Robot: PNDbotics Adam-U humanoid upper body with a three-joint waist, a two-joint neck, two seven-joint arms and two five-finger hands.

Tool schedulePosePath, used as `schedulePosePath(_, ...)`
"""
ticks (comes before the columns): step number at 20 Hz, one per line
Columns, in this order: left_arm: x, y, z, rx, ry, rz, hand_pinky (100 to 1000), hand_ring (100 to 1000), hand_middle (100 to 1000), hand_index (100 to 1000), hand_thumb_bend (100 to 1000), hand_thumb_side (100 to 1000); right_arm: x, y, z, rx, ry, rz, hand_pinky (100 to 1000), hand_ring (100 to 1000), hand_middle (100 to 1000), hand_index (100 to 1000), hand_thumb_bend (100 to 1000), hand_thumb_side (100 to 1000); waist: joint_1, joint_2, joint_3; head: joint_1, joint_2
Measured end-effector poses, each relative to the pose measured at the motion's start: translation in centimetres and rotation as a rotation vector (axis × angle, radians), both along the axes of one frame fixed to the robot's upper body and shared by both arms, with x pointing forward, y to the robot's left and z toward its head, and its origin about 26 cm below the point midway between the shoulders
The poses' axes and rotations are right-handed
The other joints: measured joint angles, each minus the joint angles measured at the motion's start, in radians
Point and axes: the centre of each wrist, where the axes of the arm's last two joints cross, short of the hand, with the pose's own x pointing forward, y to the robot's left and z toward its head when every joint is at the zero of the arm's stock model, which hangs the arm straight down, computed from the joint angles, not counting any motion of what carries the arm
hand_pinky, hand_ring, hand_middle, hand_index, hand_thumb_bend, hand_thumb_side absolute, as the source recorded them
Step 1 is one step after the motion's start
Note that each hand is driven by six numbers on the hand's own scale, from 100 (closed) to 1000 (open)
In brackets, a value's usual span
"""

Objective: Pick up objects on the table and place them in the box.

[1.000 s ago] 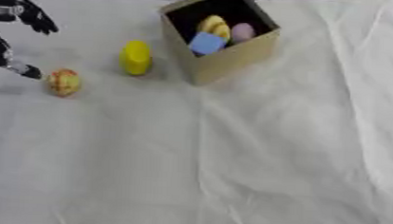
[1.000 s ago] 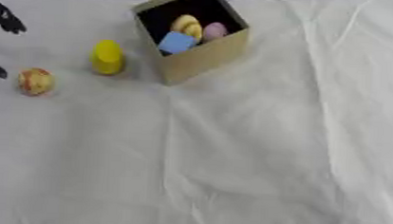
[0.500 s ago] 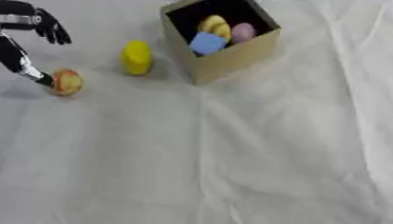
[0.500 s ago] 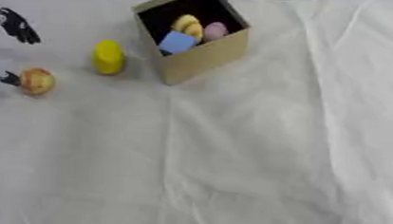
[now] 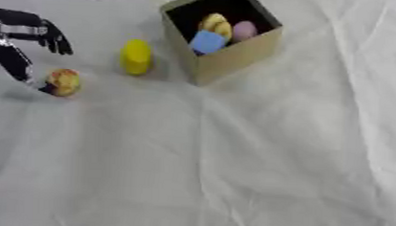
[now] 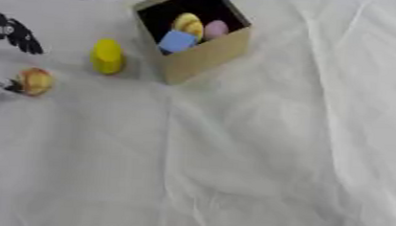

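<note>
The left robot hand (image 5: 24, 40) shows at about 10 o'clock in the left eye view, above the white-clothed desk (image 5: 232, 174). Its fingers (image 5: 58, 40) are spread and bent downward, and its thumb (image 5: 15, 64) reaches down to touch the left side of a small orange-yellow ball (image 5: 63, 81). Nothing is gripped; the hand is wide, with the ball at the thumb's tip and the other fingers apart from it.

A yellow object (image 5: 136, 57) stands upright at 2 o'clock from the ball, just beside the box (image 5: 237, 54). The box is an open cardboard one at 12 o'clock, turned askew. Inside lie 3 things: a blue block (image 5: 208, 41), a yellow piece (image 5: 213, 23) and a pink piece (image 5: 244, 29).

The right robot hand shows in neither view.
</note>
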Motion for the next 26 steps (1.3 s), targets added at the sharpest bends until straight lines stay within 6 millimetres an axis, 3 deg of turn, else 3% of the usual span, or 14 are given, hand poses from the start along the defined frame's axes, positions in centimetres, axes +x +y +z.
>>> schedulePosePath(6, 0.2, 0.3, -0.7, 0.022, 0.004, 0.011, 766, 726, 681, 794, 564, 322, 0.0, -0.1, 0.0, 0.004, 0.000, 0.000, 869, 785, 642, 791, 100, 396, -0.001, 0.002, -0.003, 0.003, 0.000)
schedulePosePath(7, 0.2, 0.3, -0.8, 0.024, 0.004, 0.012, 740, 691, 646, 751, 420, 325, 0.0, -0.1, 0.1, 0.005, 0.000, 0.001, 869, 785, 641, 791, 100, 400, -0.001, 0.002, -0.003, 0.003, 0.000)
schedulePosePath(15, 0.5, 0.1, -1.4, 0.064, -0.002, 0.012, 710, 664, 619, 667, 282, 172, 0.0, 0.0, 0.0, 0.020, 0.001, 0.004, 869, 784, 639, 791, 100, 408, -0.004, 0.003, -0.004, 0.007, 0.000)
schedulePosePath(22, 0.4, -0.2, -1.4, 0.068, -0.024, -0.016, 701, 635, 589, 624, 264, 132, 0.0, -0.2, 0.0, 0.036, 0.006, -0.002, 868, 782, 636, 790, 100, 419, -0.003, 0.003, -0.005, 0.008, 0.000)
schedulePosePath(26, 0.0, -1.4, -0.3, 0.041, -0.063, -0.060, 698, 612, 565, 601, 250, 100, 0.0, -0.3, 0.0, 0.045, 0.008, -0.004, 868, 782, 635, 788, 100, 407, -0.003, 0.003, -0.006, 0.008, 0.000)
